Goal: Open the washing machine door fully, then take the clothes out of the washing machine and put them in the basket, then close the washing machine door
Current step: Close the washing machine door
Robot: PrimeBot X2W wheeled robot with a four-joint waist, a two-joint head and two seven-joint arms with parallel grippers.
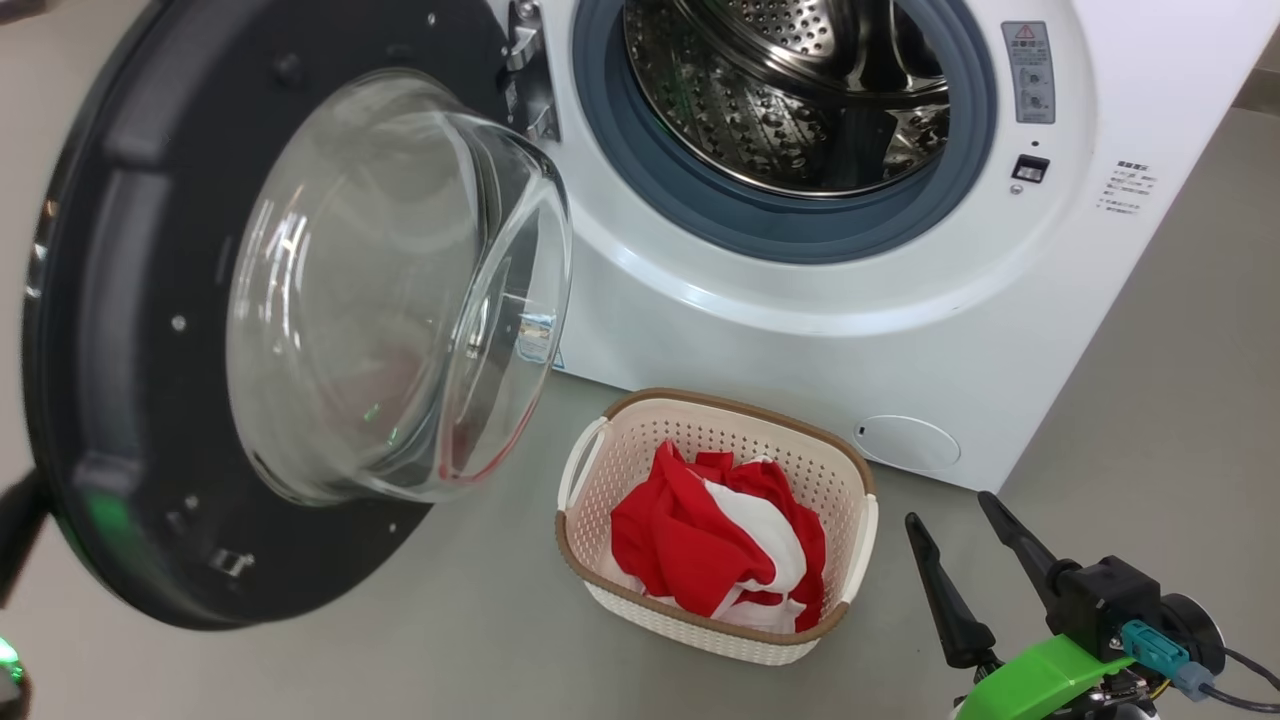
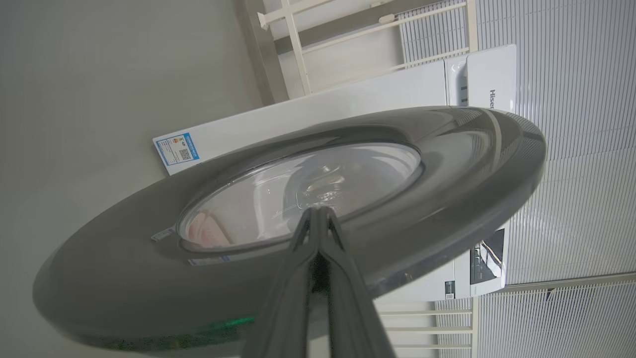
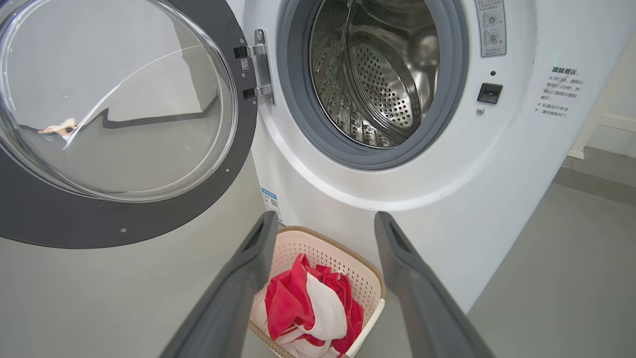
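Right gripper [image 1: 948,508] low at near right, fingers spread wide, holding nothing, tips pointing toward the washing machine [image 1: 800,340]. Basket [image 1: 720,402] on the floor [image 1: 450,620] just left of that gripper, in front of the machine, clothes [image 1: 700,545] heaped inside it. Washing machine door [image 1: 130,420] stands open to the left. Left gripper [image 2: 318,215] clenched shut, empty, at the door's outer face, tips by the glass window [image 2: 278,194]; contact cannot be told.

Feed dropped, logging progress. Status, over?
Left hand shut, by outer face of black-rimmed round glass door. Right hand open, empty. Red-and-white clothes in cream perforated plastic basket. Door open; basket on floor near its swing.
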